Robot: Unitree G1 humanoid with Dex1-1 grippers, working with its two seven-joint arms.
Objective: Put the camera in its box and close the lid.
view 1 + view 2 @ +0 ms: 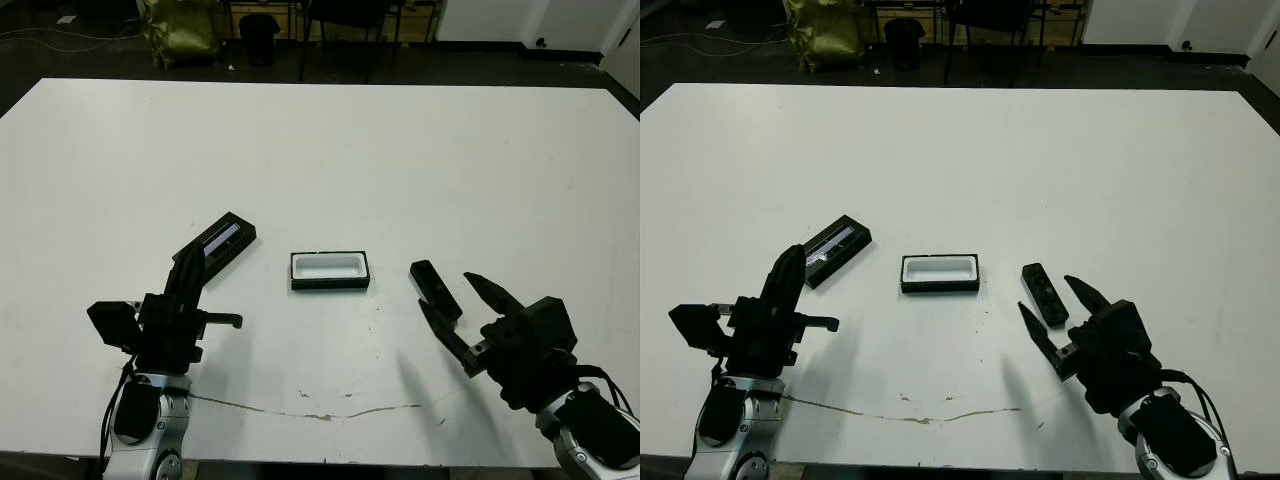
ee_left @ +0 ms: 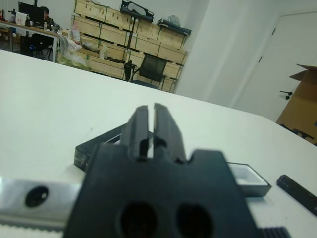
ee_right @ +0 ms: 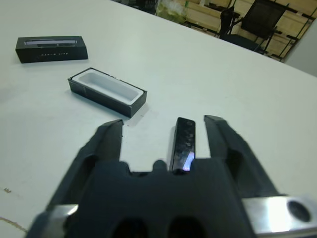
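white table [image 1: 400, 150], three task items lying in a rough row near the robot. the box [image 1: 330, 270] sits open side up at centre, white lining showing, nothing inside it. the lid [image 1: 837, 250] lies flat on the robot's left of the box, apart from it, angled, pale stripe facing up. the camera [image 1: 1045, 294] lies flat on the table on the robot's right of the box, apart from it, not in the box.

right gripper [image 3: 166, 128]: fingers spread wide, holding nothing. in the right wrist view the camera lies between the two fingers, not touched by either; the fingertips are clear of the table.

left gripper [image 2: 151, 125]: fingers pressed almost together with only a thin slit between, holding nothing. it points toward the lid, just short of it; contact with the lid cannot be told.
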